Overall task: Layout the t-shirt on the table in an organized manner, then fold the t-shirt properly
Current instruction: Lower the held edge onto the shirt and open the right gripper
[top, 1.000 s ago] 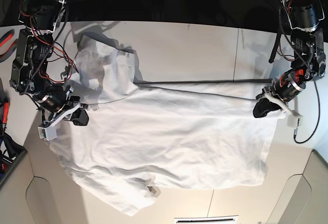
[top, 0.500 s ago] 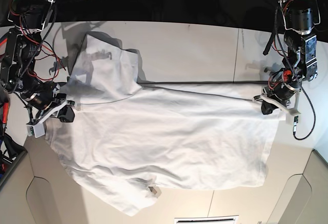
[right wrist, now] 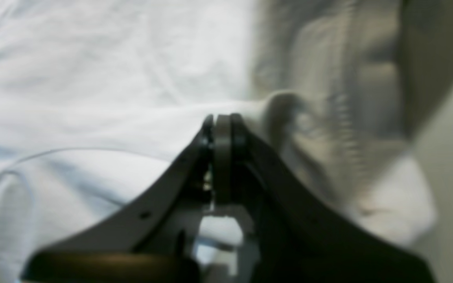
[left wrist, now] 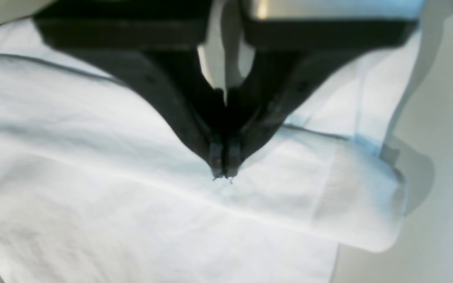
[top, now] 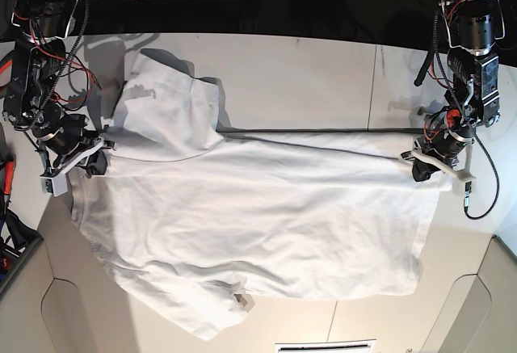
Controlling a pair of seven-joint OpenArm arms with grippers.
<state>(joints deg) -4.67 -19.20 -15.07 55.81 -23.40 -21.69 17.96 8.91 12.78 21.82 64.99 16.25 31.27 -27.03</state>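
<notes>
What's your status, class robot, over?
Left gripper and right gripper shut and empty over t-shirt. T-shirt spread on table, one part bunched. Nothing obstructing.

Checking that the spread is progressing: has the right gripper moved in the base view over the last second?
Yes. The right gripper, shut and empty over the t-shirt, has moved outward toward the table's end, away from its dark seam line.
</notes>
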